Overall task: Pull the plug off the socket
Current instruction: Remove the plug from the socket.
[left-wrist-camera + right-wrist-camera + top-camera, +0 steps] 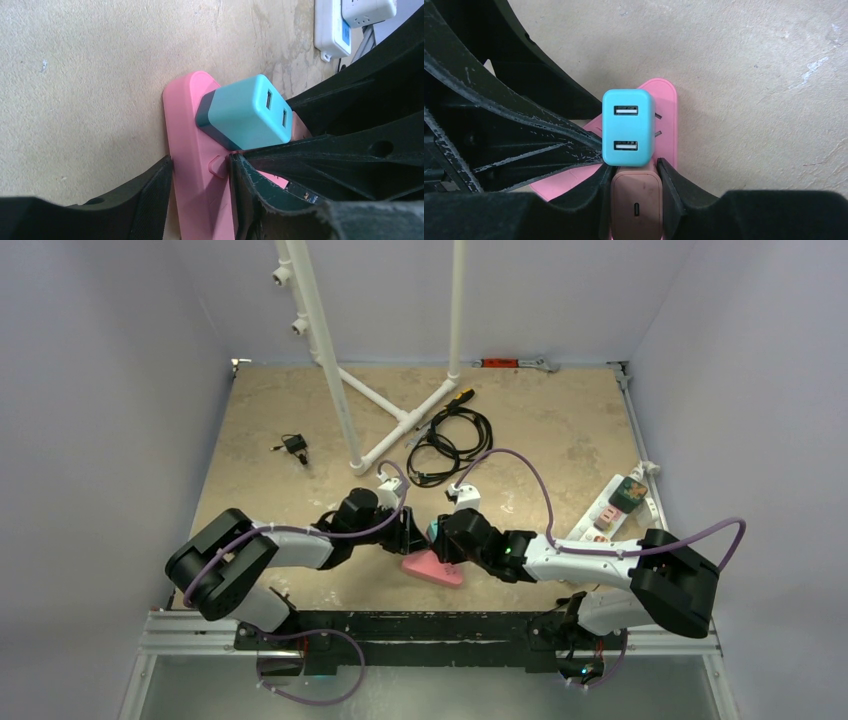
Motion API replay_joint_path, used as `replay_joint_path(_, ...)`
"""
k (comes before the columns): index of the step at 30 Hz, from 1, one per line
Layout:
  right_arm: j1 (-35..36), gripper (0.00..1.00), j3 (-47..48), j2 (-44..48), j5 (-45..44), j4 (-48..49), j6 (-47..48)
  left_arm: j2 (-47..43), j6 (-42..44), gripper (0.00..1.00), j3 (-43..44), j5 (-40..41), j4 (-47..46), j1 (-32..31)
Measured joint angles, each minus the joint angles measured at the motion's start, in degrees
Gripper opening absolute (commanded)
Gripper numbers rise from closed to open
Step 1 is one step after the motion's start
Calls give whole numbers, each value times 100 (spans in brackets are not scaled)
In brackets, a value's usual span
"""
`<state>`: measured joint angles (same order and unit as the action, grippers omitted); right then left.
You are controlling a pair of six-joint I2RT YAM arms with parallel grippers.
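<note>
Near the front edge of the desk point(560, 440) lies a pink socket strip point(192, 150), and both arms meet over it. The left pincer point(200, 192) is closed narrow on the strip, one finger touching each long side. Two blocks sit on the strip's face, touching each other: a teal charger point(628, 127) with two USB ports, and a brown plug point(636, 202) with one small slot. The right pincer point(635, 172) clamps the brown plug between its fingers. Off to the right lies a white power strip point(330, 25); its blue label point(346, 34) is too small to read.
</note>
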<state>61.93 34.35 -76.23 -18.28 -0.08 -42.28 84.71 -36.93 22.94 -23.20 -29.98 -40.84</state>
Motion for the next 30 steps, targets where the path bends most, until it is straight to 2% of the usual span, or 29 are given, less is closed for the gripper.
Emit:
replay_joint_path(20,13,0,7,13,-251,-116,-190,310,-247,9,-317,-111,-1045,70)
replay_joint_path(30,463,0,586,-382,-1117,-949,-498,402,-299,6,-317,-131,-1178,59)
